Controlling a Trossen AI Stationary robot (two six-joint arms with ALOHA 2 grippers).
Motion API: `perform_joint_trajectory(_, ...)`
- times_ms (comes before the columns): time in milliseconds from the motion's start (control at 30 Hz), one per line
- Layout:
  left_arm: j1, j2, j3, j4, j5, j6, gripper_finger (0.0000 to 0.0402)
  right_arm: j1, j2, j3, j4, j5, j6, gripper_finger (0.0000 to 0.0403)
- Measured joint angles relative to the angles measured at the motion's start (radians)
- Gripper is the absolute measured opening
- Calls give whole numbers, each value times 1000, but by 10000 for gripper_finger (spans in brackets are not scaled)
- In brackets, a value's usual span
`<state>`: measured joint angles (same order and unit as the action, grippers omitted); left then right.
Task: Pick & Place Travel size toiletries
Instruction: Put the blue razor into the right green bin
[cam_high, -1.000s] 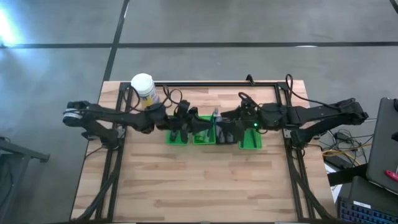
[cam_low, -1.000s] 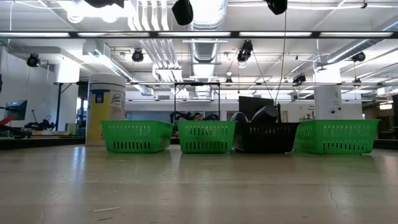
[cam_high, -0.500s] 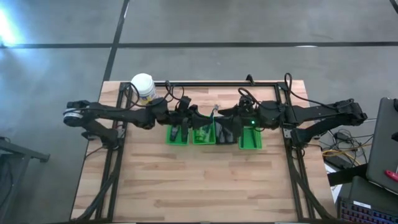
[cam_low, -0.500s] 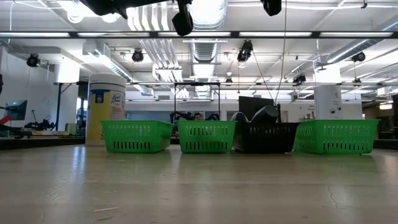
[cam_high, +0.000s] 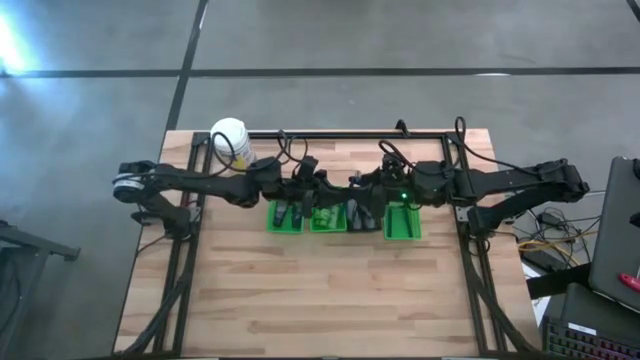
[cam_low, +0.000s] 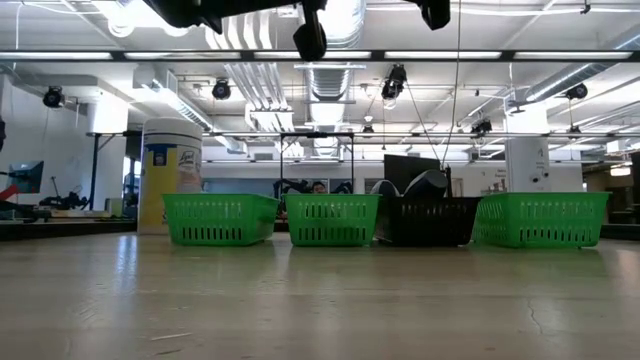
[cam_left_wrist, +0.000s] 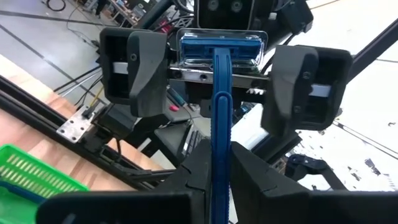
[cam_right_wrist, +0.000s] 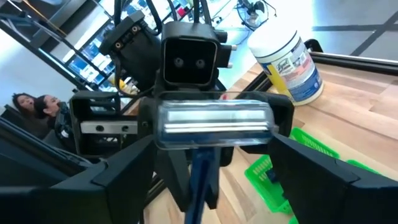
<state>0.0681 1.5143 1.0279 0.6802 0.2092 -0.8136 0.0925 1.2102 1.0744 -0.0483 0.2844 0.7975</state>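
A blue razor (cam_left_wrist: 221, 124) is seen clamped upright in the left hand (cam_left_wrist: 214, 186), handle pinched between the fingers, head at the top. In the left wrist view the right hand (cam_left_wrist: 217, 81) is met head-on just beyond, its two pads spread either side of the razor head, not touching it. In the right wrist view a razor (cam_right_wrist: 213, 124) w/ a clear-capped head is seen gripped in the left hand's fingers; the left hand (cam_right_wrist: 186, 93) faces the right hand close. From above, both hands (cam_high: 305, 185) (cam_high: 365, 188) are held mid-air, near each other, over a row of bins (cam_high: 284, 218) on the counter (cam_high: 320, 300); dark and green toiletries (cam_high: 325, 217) lie inside the bins. A white canister (cam_high: 230, 140) stands at the counter's far left corner. In the low view, three green bins (cam_low: 220, 220) and one dark bin (cam_low: 432, 222) stand in a line.
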Motion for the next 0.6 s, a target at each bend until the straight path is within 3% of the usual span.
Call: perform_joint_trajectory(600,0,0,2,6,1,7,39,-8,-4,0,-26,-3,12,194)
